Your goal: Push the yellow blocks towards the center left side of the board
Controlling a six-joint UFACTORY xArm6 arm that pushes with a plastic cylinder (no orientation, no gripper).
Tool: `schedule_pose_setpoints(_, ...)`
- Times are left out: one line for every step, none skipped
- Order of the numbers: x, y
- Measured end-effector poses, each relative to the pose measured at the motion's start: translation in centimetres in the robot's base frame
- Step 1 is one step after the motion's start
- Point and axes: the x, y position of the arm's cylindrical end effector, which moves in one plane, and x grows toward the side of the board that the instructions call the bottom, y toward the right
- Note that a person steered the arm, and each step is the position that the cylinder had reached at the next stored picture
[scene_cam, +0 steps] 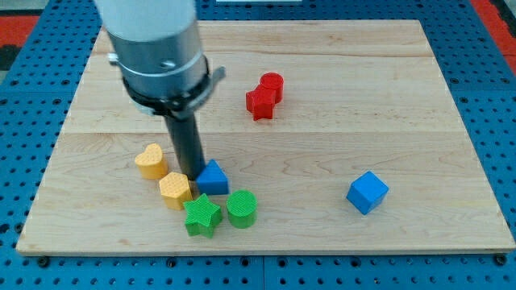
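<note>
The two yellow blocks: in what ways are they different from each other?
The yellow heart block has a lobed top, while the yellow hexagon block has flat sides. The heart lies farther toward the view's left and top; the hexagon sits lower, closer to my tip and the green star block. Both share one yellow colour.

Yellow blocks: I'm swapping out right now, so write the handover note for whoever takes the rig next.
My tip rests between the yellow hexagon and the blue triangle, close to both.
The yellow heart sits just up-left of the hexagon.
Done: both yellows lie left of centre, toward the view's bottom.
Left: push both further toward the centre left edge of the board.
</note>
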Motion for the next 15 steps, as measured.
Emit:
schedule_pose_setpoints(0.6, 2.8)
schedule_pose_setpoints(1.7, 9.5)
schedule_pose_setpoints(-0.4, 5.3)
schedule_pose_setpoints(1.9, 3.3)
schedule_pose_setpoints(3.5, 2.7)
schedule_pose_setpoints(3.6, -1.6)
schedule_pose_setpoints(2.1, -6.1)
schedule_pose_setpoints(-3.2, -6.8)
schedule_pose_setpoints(-7.5, -6.8)
schedule_pose_setpoints(-7.2, -3.8)
schedule_pose_setpoints(-11.8, -6.9)
schedule_pose_setpoints(-12.2, -12.3)
schedule_pose_setpoints(-8.2, -6.0)
schedule_pose_setpoints(-3.9, -0.5)
schedule_pose_setpoints(-1.9, 1.0)
